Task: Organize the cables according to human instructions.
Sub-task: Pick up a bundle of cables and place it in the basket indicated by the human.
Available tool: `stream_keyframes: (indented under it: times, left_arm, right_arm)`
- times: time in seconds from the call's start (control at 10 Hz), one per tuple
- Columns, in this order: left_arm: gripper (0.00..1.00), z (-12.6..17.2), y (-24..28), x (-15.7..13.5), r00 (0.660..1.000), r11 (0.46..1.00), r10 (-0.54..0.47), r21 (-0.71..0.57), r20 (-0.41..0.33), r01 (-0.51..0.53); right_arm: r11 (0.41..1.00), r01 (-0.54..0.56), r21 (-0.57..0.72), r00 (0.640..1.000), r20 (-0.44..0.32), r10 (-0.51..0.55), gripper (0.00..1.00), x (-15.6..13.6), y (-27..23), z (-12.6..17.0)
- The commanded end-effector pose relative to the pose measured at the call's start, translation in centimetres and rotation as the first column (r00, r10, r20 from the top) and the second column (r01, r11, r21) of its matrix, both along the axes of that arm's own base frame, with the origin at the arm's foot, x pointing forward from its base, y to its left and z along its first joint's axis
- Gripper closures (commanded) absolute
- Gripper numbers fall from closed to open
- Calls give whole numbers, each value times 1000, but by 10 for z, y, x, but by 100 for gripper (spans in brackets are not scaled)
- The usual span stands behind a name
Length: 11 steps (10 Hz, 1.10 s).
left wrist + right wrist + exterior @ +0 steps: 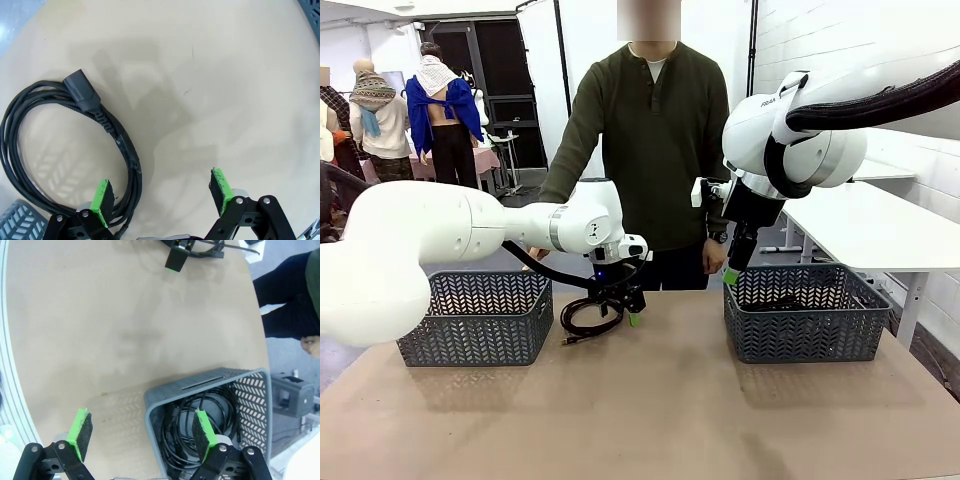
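One coiled black cable (588, 320) with a black plug (80, 91) lies on the table between the two baskets. My left gripper (626, 312) hovers open just above its right edge. In the left wrist view the coil (122, 145) runs under the left green pad (102, 201), and bare table lies between the fingers (161, 196). My right gripper (733, 272) hangs open over the left rim of the right grey basket (840, 335). More black cables (220, 407) lie coiled inside that basket (155, 405), with nothing between the right gripper's (143, 435) fingers.
A second grey lattice basket (475, 320) stands at the table's left; its corner (20, 222) shows beside the coil. A person stands at the far edge, one hand (713, 256) hanging near the right basket. Open tabletop (650, 410) fills the front.
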<state>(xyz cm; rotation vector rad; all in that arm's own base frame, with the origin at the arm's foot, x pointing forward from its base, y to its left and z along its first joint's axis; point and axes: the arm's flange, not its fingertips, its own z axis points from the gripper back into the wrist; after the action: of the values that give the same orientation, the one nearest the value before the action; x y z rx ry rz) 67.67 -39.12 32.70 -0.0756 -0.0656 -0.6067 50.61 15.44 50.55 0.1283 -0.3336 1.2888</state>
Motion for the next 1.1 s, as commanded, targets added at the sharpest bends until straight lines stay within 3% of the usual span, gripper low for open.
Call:
stream_keyframes:
  times: [0.0, 1.0]
  left_arm:
    - [0, 2, -12, 17, 1000, 1000, -18, -11, 7, 18]
    - [0, -13, -21, 29, 998, 998, -67, -3, 0, 67]
  right_arm:
    - [1000, 7, -1, 1000, 2, -7, 0, 1, 1, 0]
    - [1000, 7, -1, 1000, 2, -7, 0, 1, 1, 0]
